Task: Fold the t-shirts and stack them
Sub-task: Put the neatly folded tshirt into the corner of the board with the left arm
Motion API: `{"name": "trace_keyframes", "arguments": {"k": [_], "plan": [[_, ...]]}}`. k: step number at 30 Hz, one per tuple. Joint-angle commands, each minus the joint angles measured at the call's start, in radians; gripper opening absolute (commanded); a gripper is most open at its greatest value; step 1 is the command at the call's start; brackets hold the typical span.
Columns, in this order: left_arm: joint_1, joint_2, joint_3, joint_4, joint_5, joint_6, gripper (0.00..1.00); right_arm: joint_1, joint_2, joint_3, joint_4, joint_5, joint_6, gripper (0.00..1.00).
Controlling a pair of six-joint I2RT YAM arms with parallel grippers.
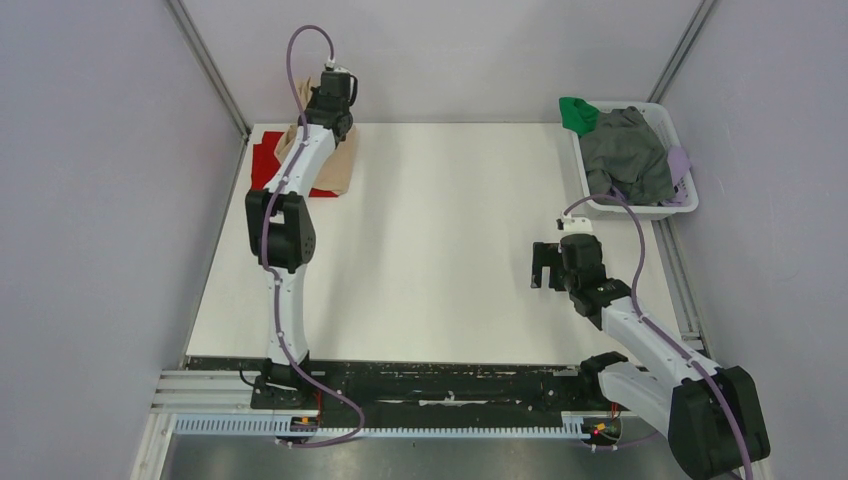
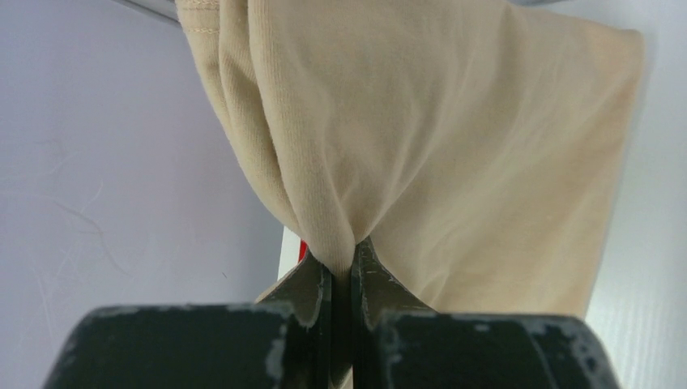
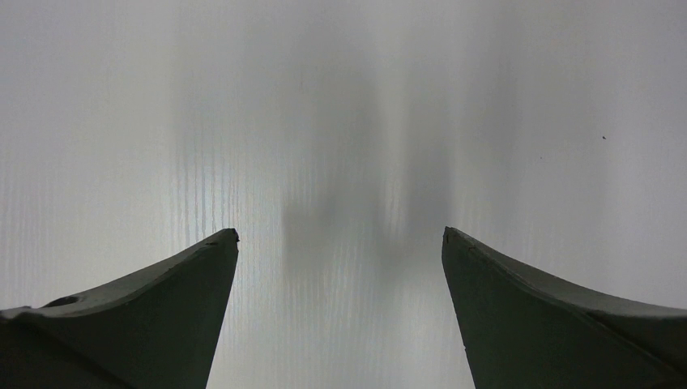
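1. Red t-shirt (image 1: 264, 160): folded flat, it is lying in the far left corner of the tabletop (image 1: 440, 240). It is serving as the base of the stack, and its fold looks finished.

2. Beige t-shirt (image 2: 454, 146): it is hanging in gathered pleats over the right part of the red one. Its lower cloth is draping down onto the stack while the pinched edge is being held up. I judge it is not yet laid flat or squared.

3. Left end effector (image 2: 340, 251): reaching to the far left corner, it is clamping a bunched fold of the beige t-shirt, with both fingers pressing tight on the cloth.

4. Right end effector (image 1: 547, 265): it is hovering over bare tabletop on the right, fingers spread wide and carrying nothing.

5. Basket (image 1: 690, 205): standing at the far right, it is holding a grey garment (image 1: 625, 155) and a green garment (image 1: 578, 113), both unfolded.

Progress, as judged: one shirt is done and a second is being placed. What is in the basket is waiting, so well over half the work appears to be remaining.
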State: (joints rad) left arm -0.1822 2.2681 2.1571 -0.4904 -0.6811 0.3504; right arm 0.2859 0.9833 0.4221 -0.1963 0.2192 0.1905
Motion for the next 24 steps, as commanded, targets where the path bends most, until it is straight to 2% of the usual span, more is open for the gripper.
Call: {"name": "trace_keyframes", "arguments": {"k": [1,16,24], "plan": [[0.043,0.002,0.030,0.076,-0.025,-0.007,0.02,-0.001,0.001,0.017,0.037,0.014,0.011,0.98],[0.136,0.087,0.036,0.102,0.045,-0.035,0.03,0.000,0.007,0.014,0.055,0.023,-0.010,0.98],[0.177,0.147,0.063,0.134,0.068,-0.043,0.10,-0.001,0.001,0.008,0.079,0.054,-0.006,0.98]]}}
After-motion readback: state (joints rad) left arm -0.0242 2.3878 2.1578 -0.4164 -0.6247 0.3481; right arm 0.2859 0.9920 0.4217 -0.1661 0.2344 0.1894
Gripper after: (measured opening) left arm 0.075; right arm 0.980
